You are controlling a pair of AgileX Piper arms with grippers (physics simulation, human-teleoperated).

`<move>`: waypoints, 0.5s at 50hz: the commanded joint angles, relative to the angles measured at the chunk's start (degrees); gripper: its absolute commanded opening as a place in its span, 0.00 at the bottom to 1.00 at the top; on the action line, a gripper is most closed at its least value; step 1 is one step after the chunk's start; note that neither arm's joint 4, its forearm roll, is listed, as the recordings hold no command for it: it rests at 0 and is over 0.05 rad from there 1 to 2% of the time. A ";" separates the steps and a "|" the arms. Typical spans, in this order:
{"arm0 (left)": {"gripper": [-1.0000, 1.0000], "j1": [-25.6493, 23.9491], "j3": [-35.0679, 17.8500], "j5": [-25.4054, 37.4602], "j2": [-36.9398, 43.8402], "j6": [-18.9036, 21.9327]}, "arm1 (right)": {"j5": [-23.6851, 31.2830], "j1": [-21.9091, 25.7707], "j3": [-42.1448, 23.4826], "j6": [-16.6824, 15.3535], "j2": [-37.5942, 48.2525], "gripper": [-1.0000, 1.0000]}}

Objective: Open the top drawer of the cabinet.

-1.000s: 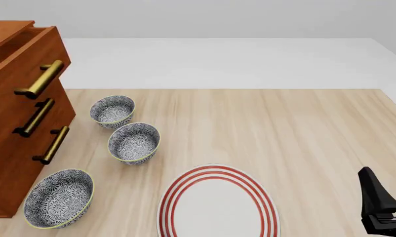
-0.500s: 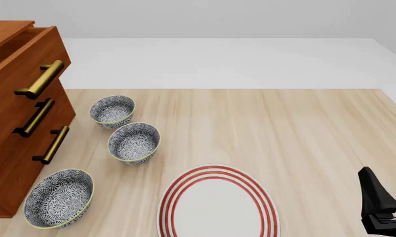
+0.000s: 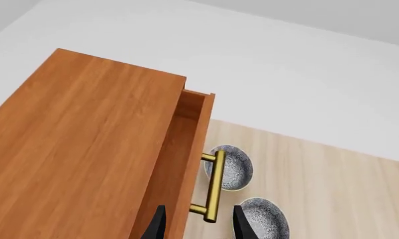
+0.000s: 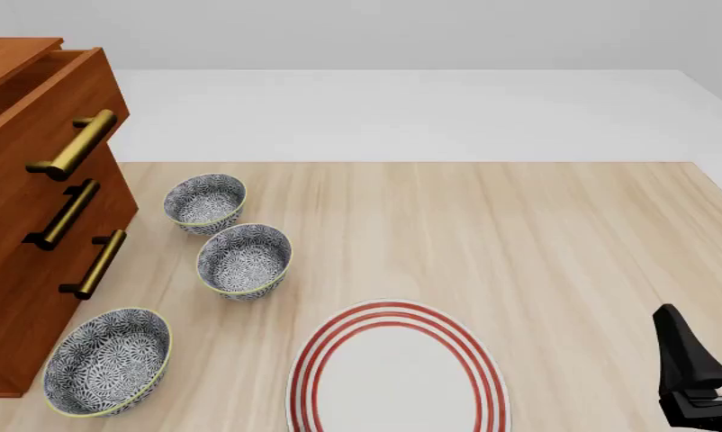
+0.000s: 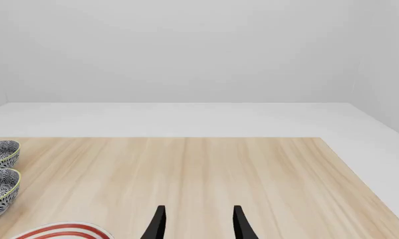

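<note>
standing slightly open, top drawer (image 4: pixel 49 108) of cabinet (image 4: pixel 25 297).

A tall reddish-brown wooden cabinet (image 4: pixel 31 225) fills the front view's left edge on a pale wooden table (image 4: pixel 554 243), its top drawer (image 4: pixel 49 108) jutting out. Three patterned blue-and-white bowls (image 4: pixel 243 261) run down beside it. A red-ringed white plate (image 4: pixel 397 373) lies at bottom centre, a black gripper (image 4: pixel 695 378) at bottom right.
</note>
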 commanded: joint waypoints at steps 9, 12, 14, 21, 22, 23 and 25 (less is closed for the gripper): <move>1.00 0.46 1.13 -1.91 2.19 0.95 | 0.00 -0.01 0.00 0.02 0.00 1.00; 1.00 0.67 0.96 -2.06 2.58 1.09 | 0.00 0.00 0.00 0.00 -0.01 1.00; 1.00 1.15 0.98 -2.49 2.97 1.54 | 0.00 0.00 0.00 -0.01 0.00 1.00; 1.00 1.56 2.77 -4.11 3.58 1.84 | 0.00 0.00 0.00 0.00 0.00 1.00; 1.00 1.45 2.96 -4.18 3.70 1.62 | 0.00 0.00 0.00 -0.01 -0.01 1.00; 1.00 1.52 3.08 -4.33 3.83 1.76 | 0.00 0.00 0.00 0.00 -0.01 1.00; 1.00 1.60 3.24 -4.57 4.13 1.89 | 0.00 0.01 0.00 0.01 0.00 1.00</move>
